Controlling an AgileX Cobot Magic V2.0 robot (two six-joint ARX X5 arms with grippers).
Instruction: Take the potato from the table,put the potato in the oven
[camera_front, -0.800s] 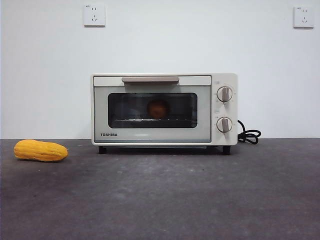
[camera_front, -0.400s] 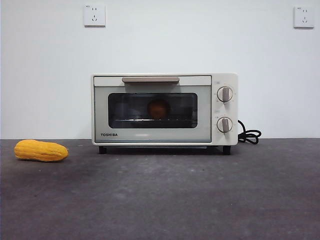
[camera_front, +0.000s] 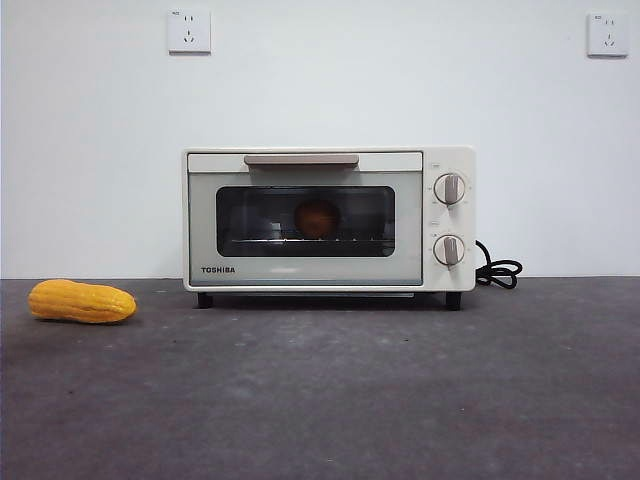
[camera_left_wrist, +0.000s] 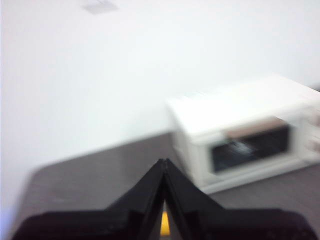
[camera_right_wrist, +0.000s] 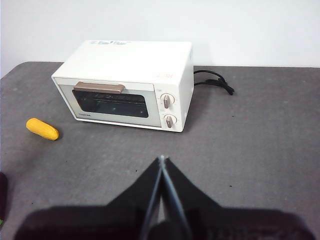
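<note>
Currently the desk (camera_front: 320, 400) runs the full width, dark grey and mottled. The oven (camera_front: 328, 220) stands at the desk's back edge by the wall, door shut, handle bar across the top of the door, two knobs on its right side, black cord (camera_front: 497, 270) trailing off behind that side. The left tool (camera_left_wrist: 163, 167) is up and away from the oven, blurred in its wrist view, tips pressed together, nothing between them. The right tool (camera_right_wrist: 161, 162) hangs high over the front part of the desk, tips also pressed together, empty. Corn cob (camera_front: 81, 301) lies toward the desk's left edge, well apart from the oven. The potato (camera_front: 317, 218) shows through the door glass, sitting on the rack inside, about mid-width. So the task looks done, judging from where things lie.

Handling judgement: the potato looks firm, solid, moderately heavy for its size; matte skin should give decent grip, not fragile. Lumpy oval, so it may roll. Best taken across the short middle, tips on opposite flanks, not on the ends.
</note>
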